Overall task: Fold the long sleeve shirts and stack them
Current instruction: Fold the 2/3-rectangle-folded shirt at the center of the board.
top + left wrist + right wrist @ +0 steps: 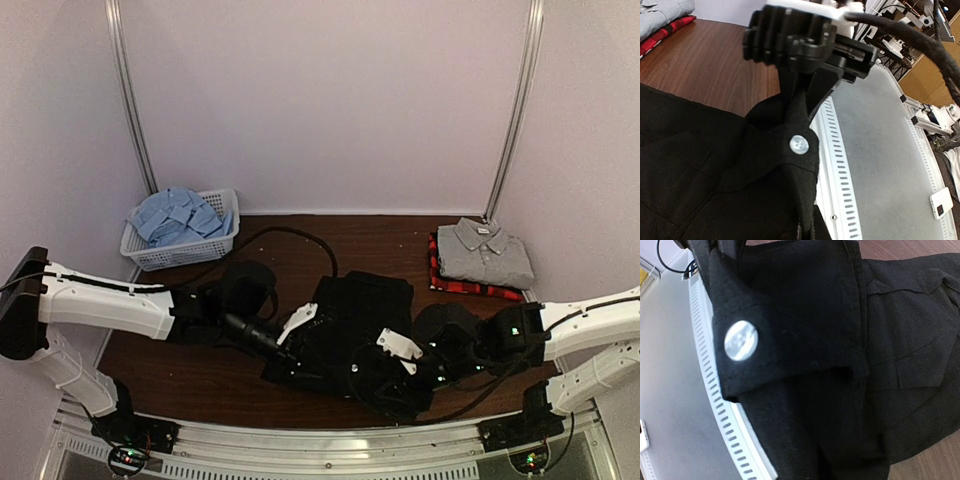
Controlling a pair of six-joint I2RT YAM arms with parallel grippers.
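The black shirt [365,300] lies rumpled on the table [385,245], in the middle and close to the near edge, between the two arms; the right gripper [392,352] sits over its near right part, fingers pinching a cuff [790,330] with a pale button [740,340], the cloth hanging from them above the slotted rail [840,165]; the left gripper [296,325] is at the shirt's left edge, fingers pinching the other cuff, which also has a pale button; at the far right the grey shirt [485,250] lies folded on top of the plaid shirt [475,288]; at the far left the light blue shirt [180,213] is heaped in a white basket [185,257].
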